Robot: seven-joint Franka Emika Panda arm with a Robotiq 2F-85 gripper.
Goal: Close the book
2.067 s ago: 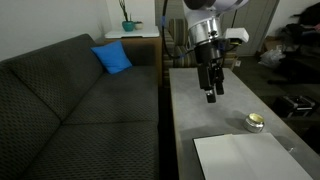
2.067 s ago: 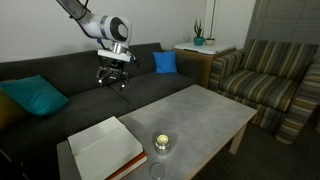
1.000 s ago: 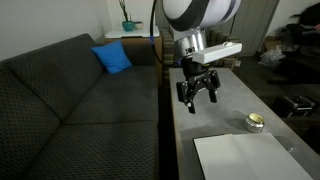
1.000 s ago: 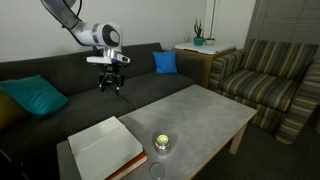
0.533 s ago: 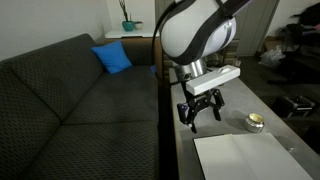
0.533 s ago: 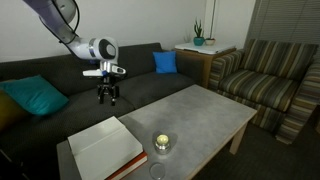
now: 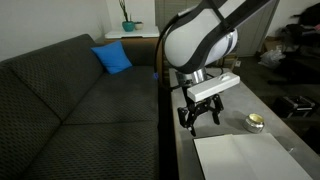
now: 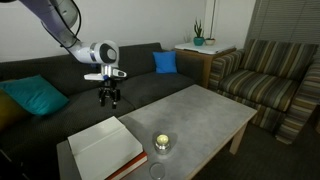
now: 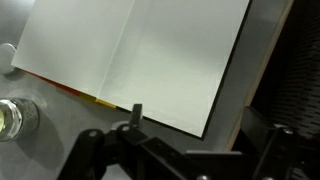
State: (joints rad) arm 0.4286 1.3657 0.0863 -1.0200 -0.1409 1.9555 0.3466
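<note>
White-paged book (image 8: 100, 146) open on grey table (image 8: 205, 108), gold tin (image 8: 160, 143) near, claw (image 7: 199, 121) apart.

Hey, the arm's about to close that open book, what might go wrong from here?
The book lies flat near the table edge, so the open claw may shove it along or off rather than lift a page. The small tin sits close beside the book and might get knocked.

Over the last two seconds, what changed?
The pincer moved toward the open book, dropping lower and turning at the wrist. It took hold of nothing and is open. The book and the small tin have not moved.
</note>
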